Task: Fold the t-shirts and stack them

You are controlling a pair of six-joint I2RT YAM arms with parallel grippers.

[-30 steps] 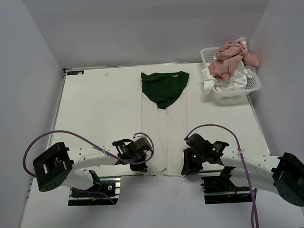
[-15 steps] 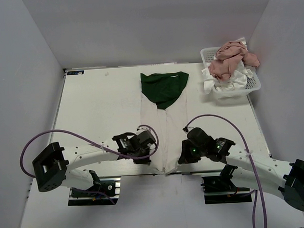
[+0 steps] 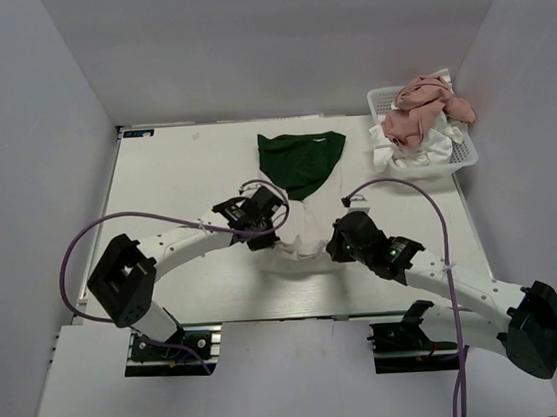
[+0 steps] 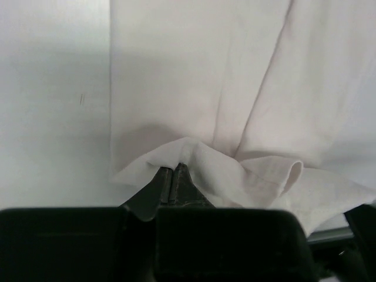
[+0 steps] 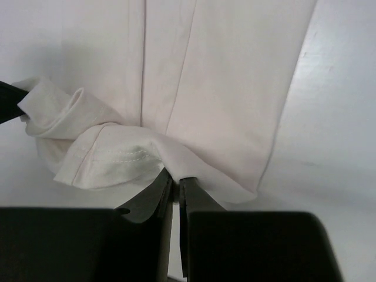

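A white t-shirt with dark green sleeves (image 3: 300, 162) lies folded into a long strip down the middle of the table. Its white bottom hem (image 3: 303, 244) is lifted and bunched, carried up over the strip. My left gripper (image 3: 261, 235) is shut on the hem's left corner (image 4: 176, 155). My right gripper (image 3: 336, 245) is shut on the hem's right corner (image 5: 176, 161). The hem sags in a loose roll between the two grippers. Pink and white t-shirts (image 3: 422, 112) lie heaped in the basket.
A white latticed basket (image 3: 464, 156) stands at the table's back right corner. Grey walls close in the table on the left, back and right. Purple cables loop off both arms over the near part of the table.
Both grippers have moved away from the near edge toward the table's middle, carrying the shirt's bottom hem up over the strip. The white strip now looks much shorter.
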